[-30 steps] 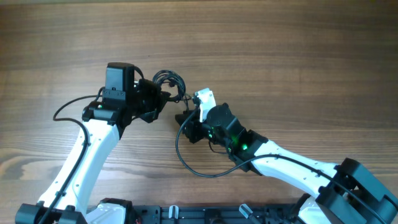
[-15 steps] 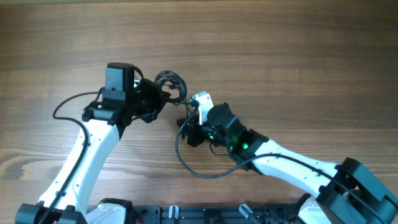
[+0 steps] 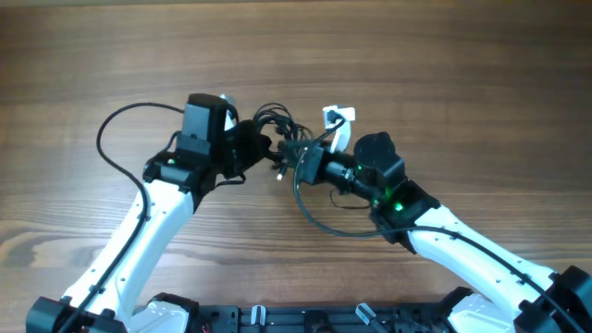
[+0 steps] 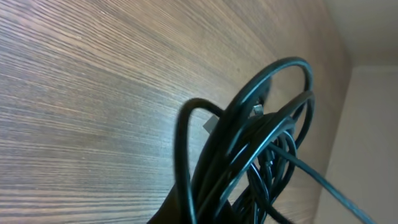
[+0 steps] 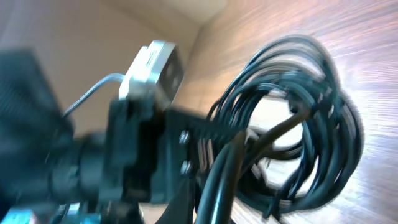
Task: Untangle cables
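Note:
The cables (image 3: 277,121) are a tangled bundle of thin dark cords, held between the two arms at the table's middle. My left gripper (image 3: 263,148) is shut on the bundle's left side. In the left wrist view the loops (image 4: 267,143) rise from its jaws (image 4: 205,214) at the bottom edge. My right gripper (image 3: 289,163) points left and is shut on a strand at the bundle's lower right. In the right wrist view that strand runs out of its jaws (image 5: 211,199) toward the blurred coil (image 5: 311,118). The plug ends are hard to make out.
The wooden table (image 3: 444,65) stretches all around. A thicker black arm cable loops below the right wrist (image 3: 319,222), and another arcs left of the left arm (image 3: 116,125). The left arm's black body (image 5: 137,155) fills the left of the right wrist view.
Both arms have shifted to the right with the bundle. The right gripper has closed on a strand, and its wrist has swung up so that it points left.

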